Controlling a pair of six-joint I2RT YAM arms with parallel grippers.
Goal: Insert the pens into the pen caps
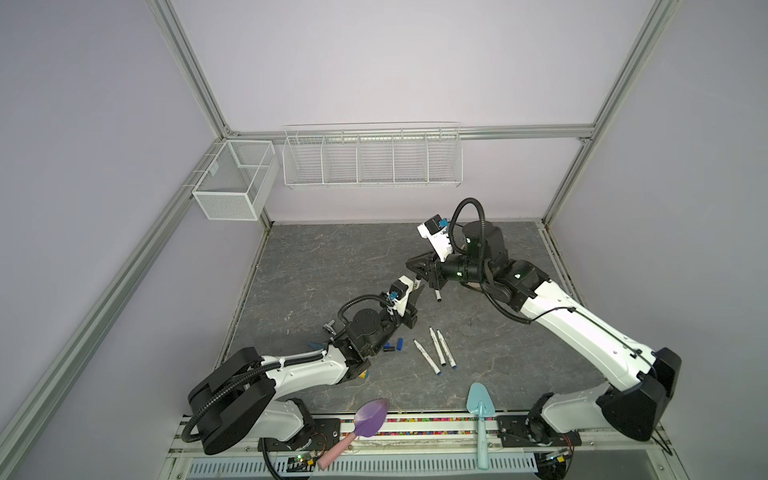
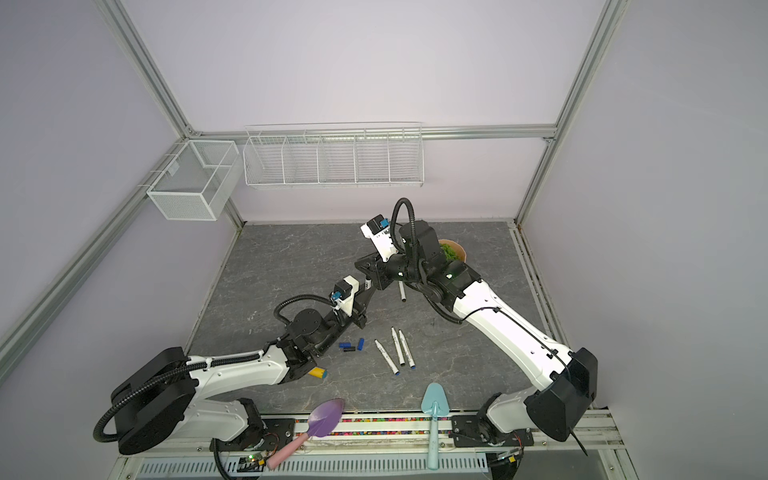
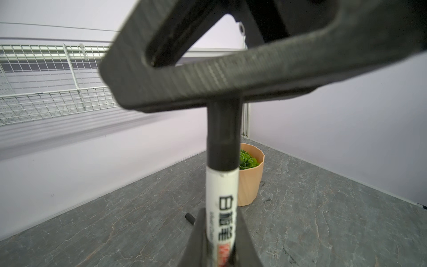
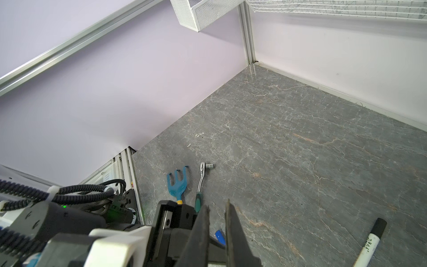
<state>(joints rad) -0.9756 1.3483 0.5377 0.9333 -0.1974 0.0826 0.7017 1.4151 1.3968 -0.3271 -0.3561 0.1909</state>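
Observation:
My left gripper is shut on a white pen with dark print, seen raised at mid-table in both top views. A black pen cap sits on that pen's end and runs in between the fingers of my right gripper, which is shut on it. Another pen with a black cap lies beside them. Three uncapped pens lie side by side nearer the front. Loose blue and black pen caps lie by the left arm.
A ratchet wrench and a blue hand rake lie at the left. A potted plant stands behind the right arm. A purple scoop and a teal trowel rest at the front edge. Wire baskets hang on the back and left walls.

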